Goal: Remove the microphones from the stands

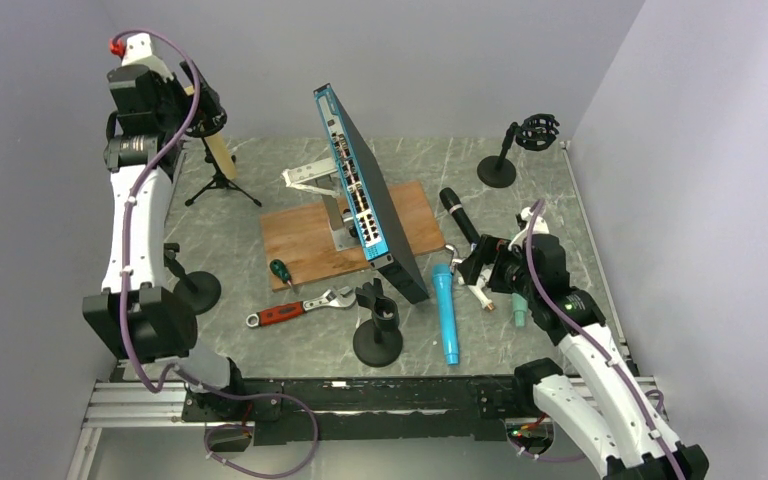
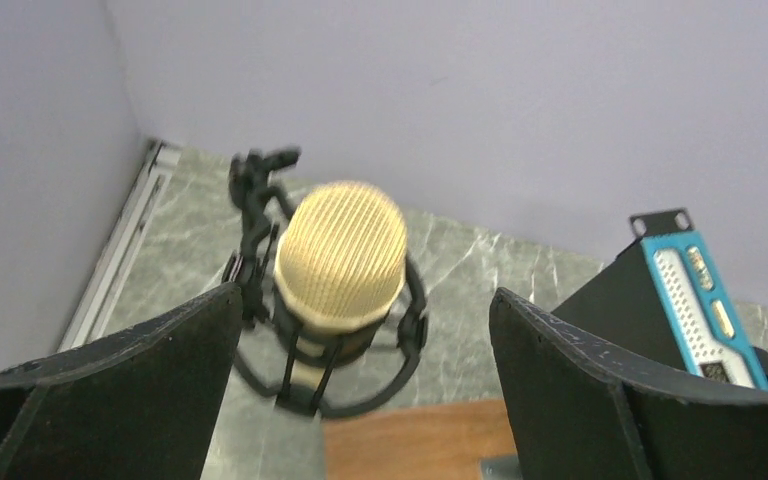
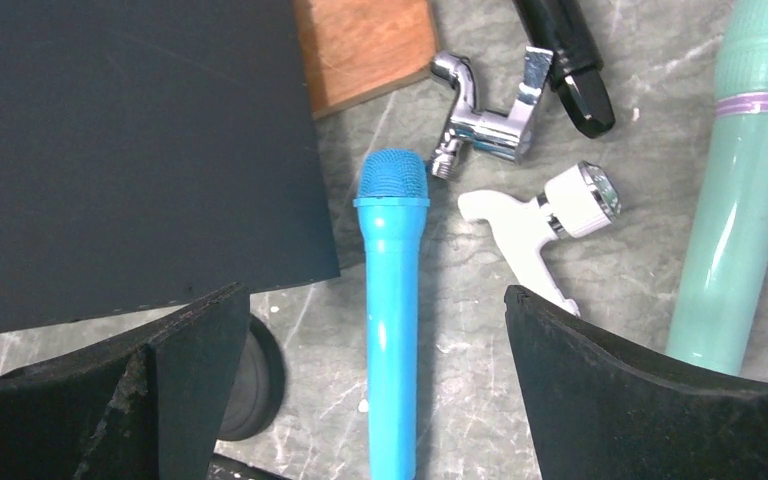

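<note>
A gold-headed microphone (image 2: pixel 340 255) sits in a black shock mount (image 2: pixel 415 330) on a small tripod stand (image 1: pixel 222 187) at the back left. In the top view its cream body (image 1: pixel 222 155) pokes out just below my left gripper (image 1: pixel 205 115). My left gripper (image 2: pixel 365 300) is open, its fingers either side of the microphone's head and clear of it. My right gripper (image 1: pixel 477 272) is open and empty, in the air near a blue microphone (image 3: pixel 392 300) that lies on the table.
A black network switch (image 1: pixel 365 195) stands tilted on a wooden board (image 1: pixel 305 240). A black microphone (image 1: pixel 458 215), a green one (image 3: pixel 745 230), a chrome fitting (image 3: pixel 485 110), a wrench (image 1: pixel 295 310) and empty stands (image 1: pixel 377 325) (image 1: pixel 505 160) (image 1: pixel 197 290) are around.
</note>
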Controlling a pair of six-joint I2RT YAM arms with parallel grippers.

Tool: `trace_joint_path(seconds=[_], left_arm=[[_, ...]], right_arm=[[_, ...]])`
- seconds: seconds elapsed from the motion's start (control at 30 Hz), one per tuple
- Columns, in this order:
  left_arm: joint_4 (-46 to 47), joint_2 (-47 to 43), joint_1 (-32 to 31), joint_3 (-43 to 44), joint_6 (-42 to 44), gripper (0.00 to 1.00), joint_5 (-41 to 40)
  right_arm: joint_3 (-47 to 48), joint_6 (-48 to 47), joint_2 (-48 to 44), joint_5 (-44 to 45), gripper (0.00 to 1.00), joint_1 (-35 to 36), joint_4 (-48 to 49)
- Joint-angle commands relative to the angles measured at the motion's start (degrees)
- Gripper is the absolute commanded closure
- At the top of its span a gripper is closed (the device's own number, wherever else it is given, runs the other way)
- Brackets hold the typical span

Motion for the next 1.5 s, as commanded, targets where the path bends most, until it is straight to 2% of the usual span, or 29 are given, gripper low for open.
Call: trace_joint_path(seconds=[0.0, 0.17, 0.3, 0.47, 0.67, 0.8, 0.97, 1.07, 1.27, 1.47], left_arm=[[4.6, 4.2, 0.2, 8.9, 1.9, 0.05, 2.3], [10.0, 6.5, 0.2, 8.2, 2.4, 0.09, 2.0], [11.6, 7.6, 0.2, 7.8, 2.1, 0.16, 1.4], [14.6, 6.8, 0.2, 3.1, 1.8, 0.22, 0.8], [14.2, 8.0, 0.0, 2.0, 1.2, 0.24, 1.5], [14.0, 8.2, -0.3, 2.4, 2.2, 0.34, 0.3], [12.5, 8.3, -0.4, 4.2, 2.7, 0.56, -0.5], [11.9, 8.5, -0.6, 6.6, 2.4, 0.64, -1.2], [8.1, 10.1, -1.5, 17.4, 4.5, 0.75, -3.4], [9.6, 7.0, -3.2, 20.3, 8.1, 0.79, -6.8]], right_arm=[[3.8, -0.4, 2.3, 3.1, 0.00, -0.1, -0.2], [6.0, -1.5, 3.9, 4.8, 0.00, -0.1, -0.4], [7.4, -2.4, 6.0, 6.5, 0.00, -0.1, -0.1], [8.2, -2.7, 9.0, 5.3, 0.00, -0.1, 0.6], [7.5, -2.4, 10.4, 5.2, 0.00, -0.2, 2.8], [7.4, -2.7, 11.0, 5.2, 0.00, -0.2, 3.1], [7.0, -2.5, 11.4, 5.3, 0.00, -0.1, 3.4], [7.0, -2.5, 11.5, 5.2, 0.00, -0.2, 3.5], [7.7, -2.7, 12.3, 3.6, 0.00, -0.2, 3.5], [8.9, -3.3, 13.3, 2.9, 0.00, -0.1, 2.4]])
